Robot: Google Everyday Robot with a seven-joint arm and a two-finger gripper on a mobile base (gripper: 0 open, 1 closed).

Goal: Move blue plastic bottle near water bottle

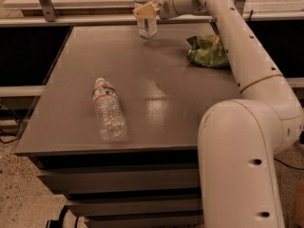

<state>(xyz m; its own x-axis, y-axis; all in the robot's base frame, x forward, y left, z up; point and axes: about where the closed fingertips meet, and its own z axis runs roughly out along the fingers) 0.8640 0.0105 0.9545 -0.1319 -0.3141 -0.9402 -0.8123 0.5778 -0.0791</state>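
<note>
Evidently the gripper (144,11) was at the blue plastic bottle (147,27), top centre; it had gripped it. Carrying it upright toward the water bottle (109,110) seemed wise.

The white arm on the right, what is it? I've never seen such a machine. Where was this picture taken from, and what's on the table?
It is a robot's single arm, ending in a two-finger gripper. The one camera view looks down over the grey table from its near side. The gripper is at the far edge, against the upright blue plastic bottle; it is holding the bottle. The clear water bottle lies on its side nearer the camera, to the left. A crumpled green bag lies far right, beside the arm.
</note>
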